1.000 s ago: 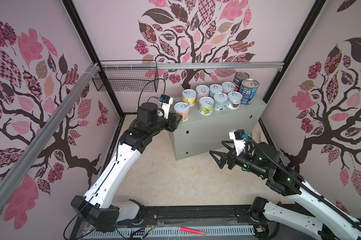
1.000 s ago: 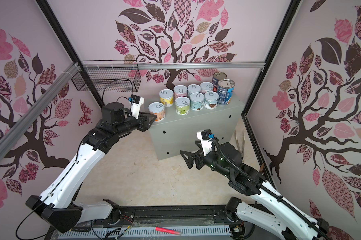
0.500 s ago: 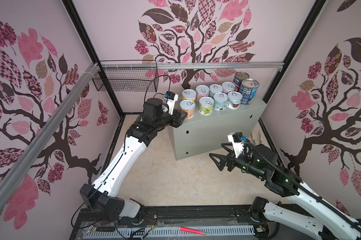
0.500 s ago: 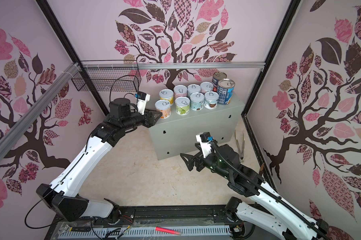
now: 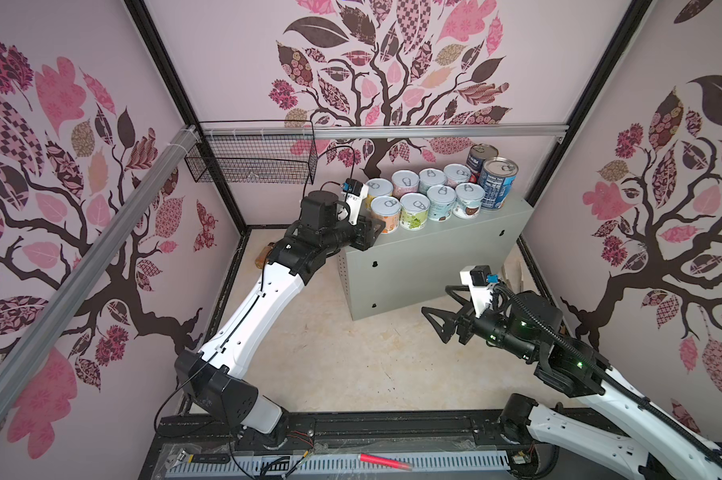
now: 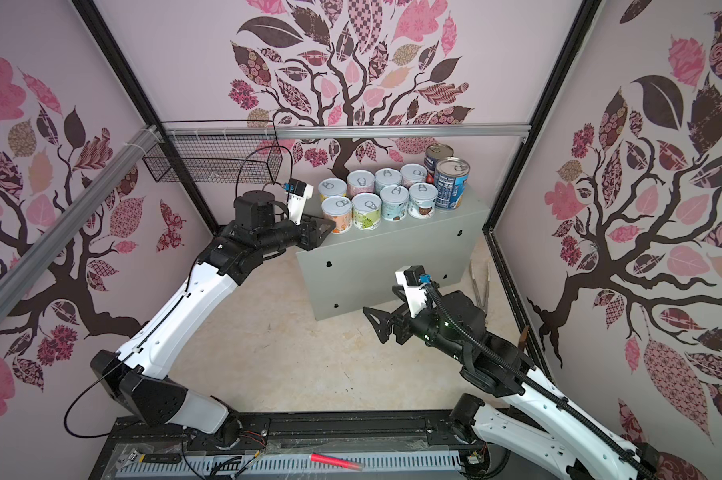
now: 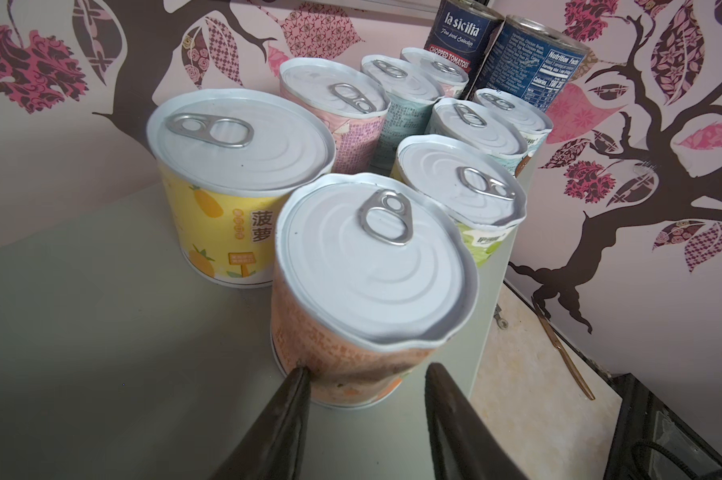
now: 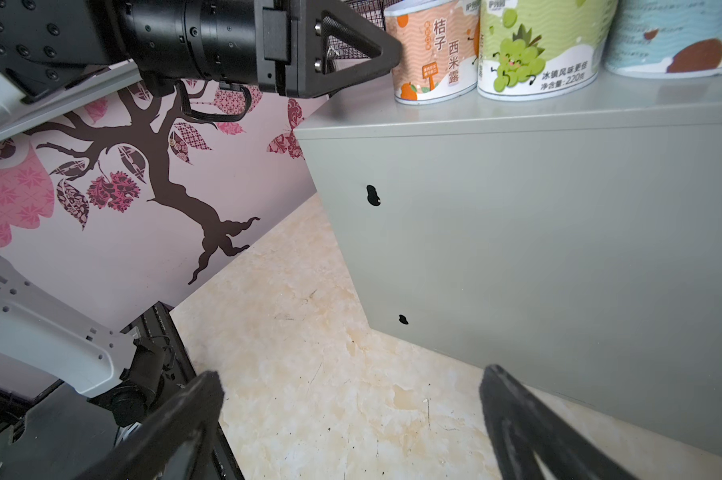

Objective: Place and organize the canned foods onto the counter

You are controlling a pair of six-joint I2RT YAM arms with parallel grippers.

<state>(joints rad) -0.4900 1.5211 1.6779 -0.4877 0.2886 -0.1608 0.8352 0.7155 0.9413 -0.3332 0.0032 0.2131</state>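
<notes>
Counter (image 5: 434, 266): light-grey metal box against the back wall, its flat top carrying all ten cans. Wire basket (image 5: 251, 162): black mesh, hung on the back rail, up and left of the counter. Left gripper (image 7: 365, 374): at the counter's left end, jaws drawn in on the orange-label can (image 7: 363, 291), fingertips (image 7: 297, 382) pushing against the near side of its lower wall. Right gripper (image 8: 351, 374): jaws spread wide, empty, above the floor before the counter. Blue-label can (image 5: 496, 187) and tomato-label can (image 5: 477, 156): tall, upright, at the right end. Short white-lidded cans: eight, upright, in two rows of four. The orange-label can stands at the front row's left end, just beside the green-label can (image 5: 413, 212), with the yellow-label can (image 7: 234, 166) behind.
</notes>
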